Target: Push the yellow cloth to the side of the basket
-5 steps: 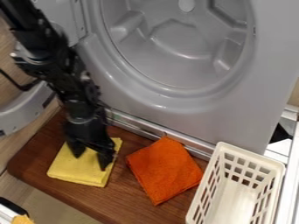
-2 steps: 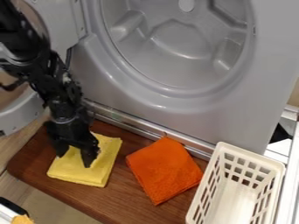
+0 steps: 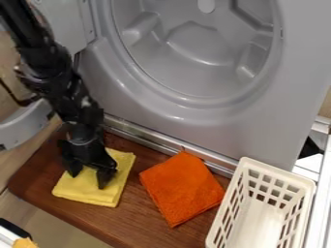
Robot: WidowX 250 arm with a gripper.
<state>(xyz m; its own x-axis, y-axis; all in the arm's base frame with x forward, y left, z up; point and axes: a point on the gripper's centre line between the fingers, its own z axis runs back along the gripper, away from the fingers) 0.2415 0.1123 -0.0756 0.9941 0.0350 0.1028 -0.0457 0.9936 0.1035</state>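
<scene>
We see the yellow cloth (image 3: 92, 193) on the counter (image 3: 139, 213), beneath the pincer (image 3: 88, 179), its tips parted. Since the last frame, the pincer has edged toward the orange cloth (image 3: 182, 188); the yellow cloth stays put.

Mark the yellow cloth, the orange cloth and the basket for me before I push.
Yellow cloth (image 3: 89, 189): camera view, bare part near its lower edge.
Orange cloth (image 3: 183, 189): camera view, middle of its upper face.
Basket (image 3: 278, 172): camera view, on its upper rim.
</scene>
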